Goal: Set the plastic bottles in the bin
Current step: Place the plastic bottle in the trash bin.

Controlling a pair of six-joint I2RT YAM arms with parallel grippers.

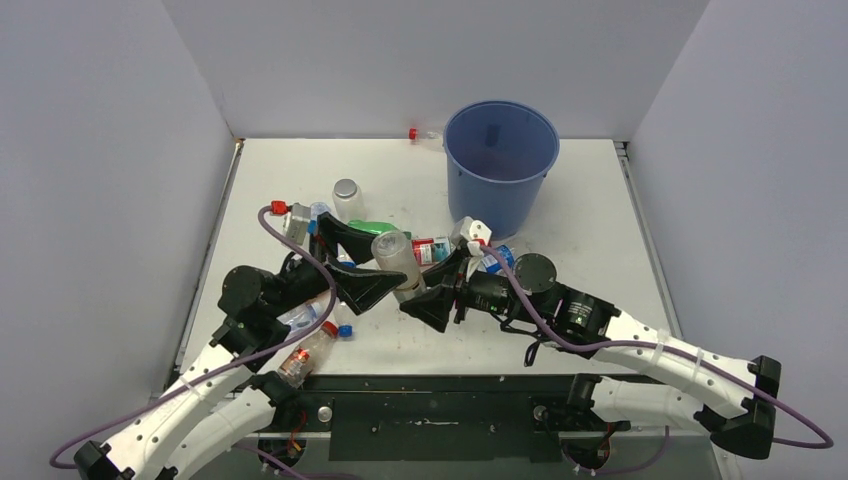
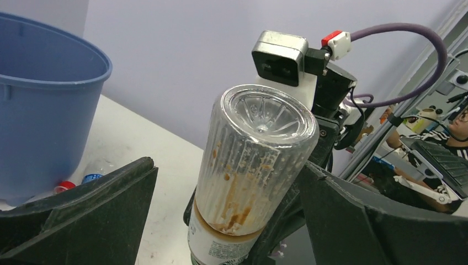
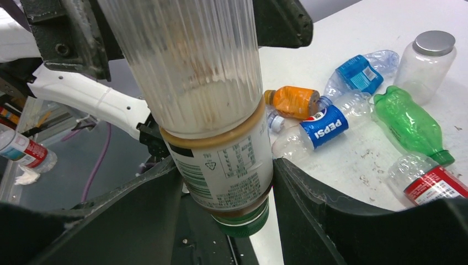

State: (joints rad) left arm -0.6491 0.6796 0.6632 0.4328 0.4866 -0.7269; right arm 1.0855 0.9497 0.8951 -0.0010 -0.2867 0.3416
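Observation:
A clear ribbed bottle (image 1: 398,260) with brown residue, a white label and a green cap is held above the table between both grippers. My right gripper (image 3: 227,165) is shut on its labelled lower part (image 3: 223,165), cap pointing down. My left gripper (image 2: 226,168) is open around its upper ribbed part (image 2: 248,160), with a gap on the left side. In the top view the left gripper (image 1: 385,262) and right gripper (image 1: 432,288) face each other. The blue bin (image 1: 500,160) stands upright at the back, also in the left wrist view (image 2: 44,110).
Loose bottles lie on the table: green (image 3: 411,124), Pepsi (image 3: 323,127), orange (image 3: 295,102), blue-labelled (image 3: 359,72), red-labelled (image 3: 427,182), and a silver-lidded jar (image 3: 427,61). A red-capped bottle (image 1: 425,133) lies beside the bin. Another (image 1: 305,355) lies at the near edge.

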